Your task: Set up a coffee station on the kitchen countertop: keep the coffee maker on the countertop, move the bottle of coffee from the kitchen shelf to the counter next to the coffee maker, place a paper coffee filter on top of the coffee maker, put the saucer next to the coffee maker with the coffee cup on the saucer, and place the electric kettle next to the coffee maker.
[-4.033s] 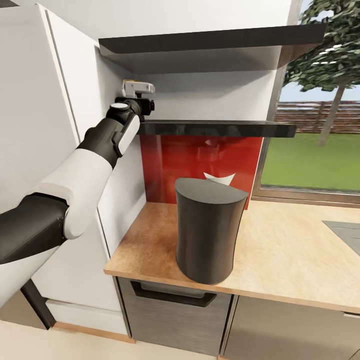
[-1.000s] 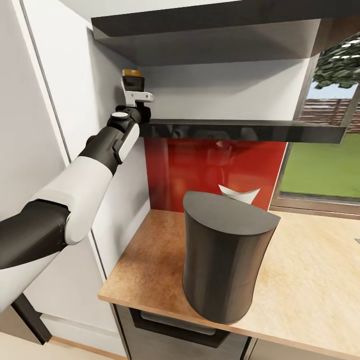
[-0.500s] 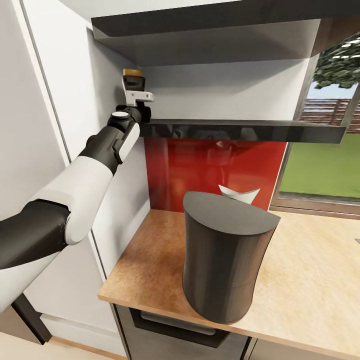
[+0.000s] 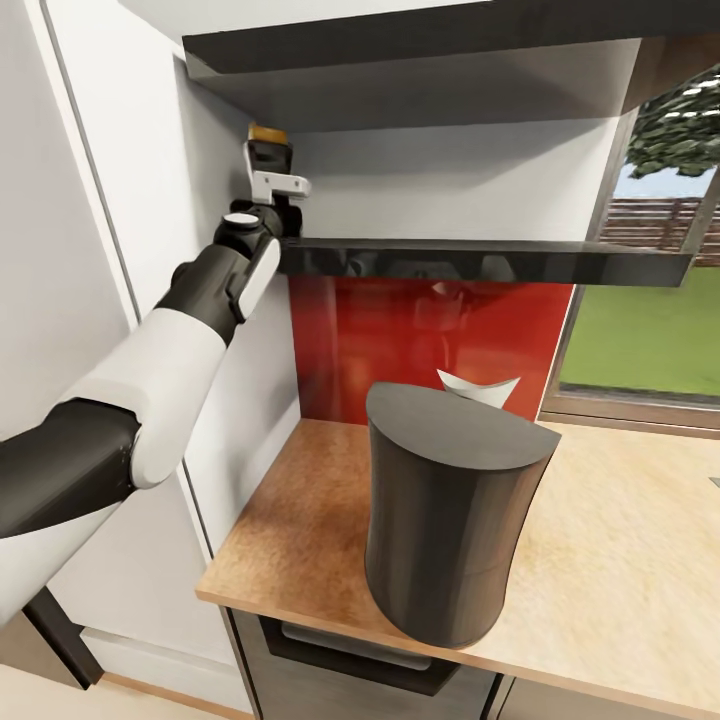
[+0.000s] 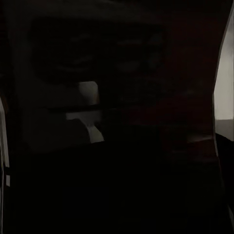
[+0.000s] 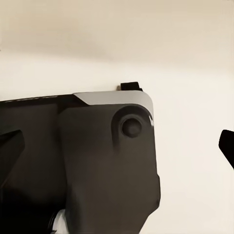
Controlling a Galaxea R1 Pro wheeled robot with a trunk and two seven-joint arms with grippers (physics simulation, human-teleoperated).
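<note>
In the head view the left arm reaches up to the left end of the kitchen shelf (image 4: pixel 480 260), the lower of two glossy black boards, and the left gripper (image 4: pixel 268 160) stands upright above that end. The bottle of coffee (image 4: pixel 266 138) sits right at the jaws, its golden-brown cap showing just above the white gripper body against the white wall; whether the jaws are clamped on it or merely around it cannot be told from here. Well below the jaws, on the table (image 4: pixel 610 570), stands the tall dark grey coffee maker (image 4: pixel 450 520), and a white paper filter (image 4: pixel 478 388) peeks up behind its top edge, in front of the red backsplash (image 4: pixel 400 340). The left wrist view adds little: it is nearly black, with a dim dark surface close before the lens, a small pale patch and a light strip along one edge, so the jaws' state stays unreadable there too. The right wrist view shows a dark grey robot part (image 6: pixel 97 165) with a round knob, set against a pale cream floor (image 6: pixel 195 58); two dark fingertips of the right gripper (image 6: pixel 227 146) enter at opposite edges, far apart, so those jaws stand open.
</note>
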